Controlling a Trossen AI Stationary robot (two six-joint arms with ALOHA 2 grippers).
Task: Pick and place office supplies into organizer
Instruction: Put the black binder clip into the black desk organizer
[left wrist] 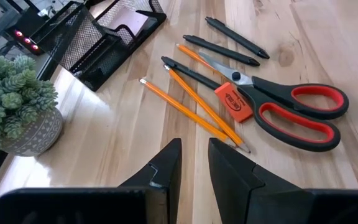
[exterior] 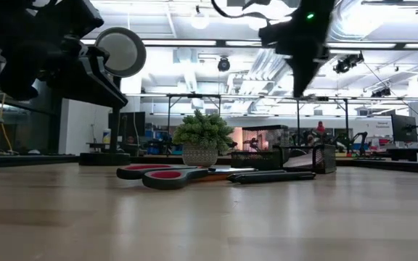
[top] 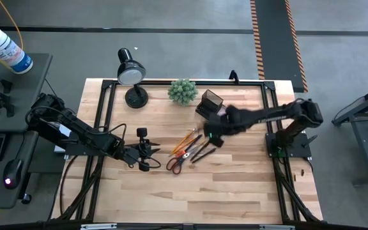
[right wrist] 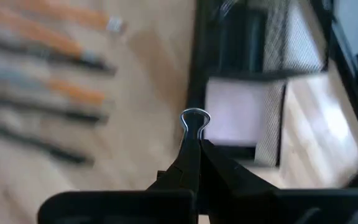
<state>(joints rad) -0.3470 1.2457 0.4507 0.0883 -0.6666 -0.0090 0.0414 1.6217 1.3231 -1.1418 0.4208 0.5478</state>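
High view: we take the organizer (top: 209,102) as landmark, a dark mesh piece just beside the green plant ball (top: 183,91). The right gripper (top: 213,132) sits just on the near side of the organizer, between it and the loose supplies; the left gripper (top: 147,155) waits well apart from the organizer, just beside the scissors (top: 177,163). Pencils (top: 185,140) and pens (top: 202,153) lie between scissors and organizer. Low view: scissors (exterior: 167,174) and pens (exterior: 271,176) lie flat on the table in front of the organizer (exterior: 285,157); the right gripper hangs above them. Left wrist view: the left fingers (left wrist: 165,175) stand slightly apart on nothing, pointed at pencils (left wrist: 194,109), an orange eraser (left wrist: 234,102) and scissors (left wrist: 291,112), with the organizer (left wrist: 98,43) beyond. Right wrist view: jaws pressed together on a small binder clip (right wrist: 194,121), its wire loop sticking out, just short of the organizer's tray, where a pink sticky-note pad (right wrist: 238,112) already lies. Risk, as we judge it: the grip is only on the clip's thin edge, so it may twist or slip; released this side of the wall, it would land on the table or bounce off the rim.
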